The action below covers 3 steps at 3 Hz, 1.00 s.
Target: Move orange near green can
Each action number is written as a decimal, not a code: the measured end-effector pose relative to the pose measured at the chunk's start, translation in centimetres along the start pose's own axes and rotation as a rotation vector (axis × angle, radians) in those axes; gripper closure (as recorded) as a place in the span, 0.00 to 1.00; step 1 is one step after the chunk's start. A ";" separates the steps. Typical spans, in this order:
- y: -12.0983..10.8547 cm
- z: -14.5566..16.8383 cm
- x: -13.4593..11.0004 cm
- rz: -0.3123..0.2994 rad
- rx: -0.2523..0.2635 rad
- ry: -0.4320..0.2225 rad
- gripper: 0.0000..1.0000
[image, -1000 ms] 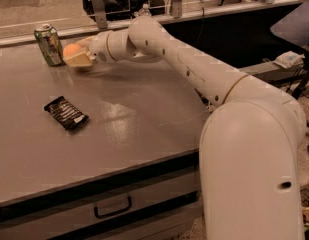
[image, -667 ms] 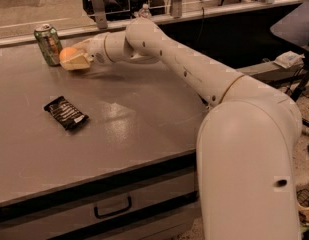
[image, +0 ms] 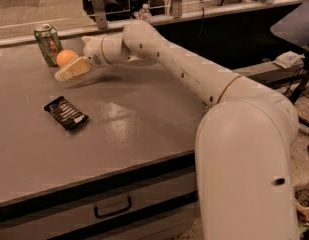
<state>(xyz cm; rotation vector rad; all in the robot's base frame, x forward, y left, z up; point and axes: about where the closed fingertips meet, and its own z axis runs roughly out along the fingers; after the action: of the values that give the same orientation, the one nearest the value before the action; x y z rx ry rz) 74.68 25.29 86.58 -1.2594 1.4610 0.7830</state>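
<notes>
Starting at the upper left of the frame, we see the can (image: 48, 44) standing upright near the far edge of the tabletop (image: 144, 129). Just to its right is the orange (image: 67, 57), so close that we cannot tell whether the two touch. The tool (image: 65, 67) is open around the orange: one pale finger crosses the fruit's lower front, and the other is hidden behind it. The orange rests on the tabletop. Lower down, a flat black wrapper (image: 65, 113) lies well apart from all this and plays no part. The arm (image: 184, 69) runs from the tool down to the lower right of the frame.

We judge the carry done and the orange released, so the step in hand is drawing the tool away. To do it well, we would keep the tool open until it is clear of the orange, since a round fruit may roll if nudged. We would move slowly and evenly, so neither finger nudges it into the can. We would draw the tool back toward the right, away from the can.
</notes>
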 end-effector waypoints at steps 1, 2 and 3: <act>0.3 -0.2 0.1 0.010 0.006 0.002 0.00; 0.5 -3.1 0.5 0.017 0.033 -0.010 0.00; 0.6 -7.4 0.8 0.017 0.074 -0.038 0.00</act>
<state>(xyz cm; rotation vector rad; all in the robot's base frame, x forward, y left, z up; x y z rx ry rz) 72.07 18.37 87.81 -1.1717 1.4581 0.7533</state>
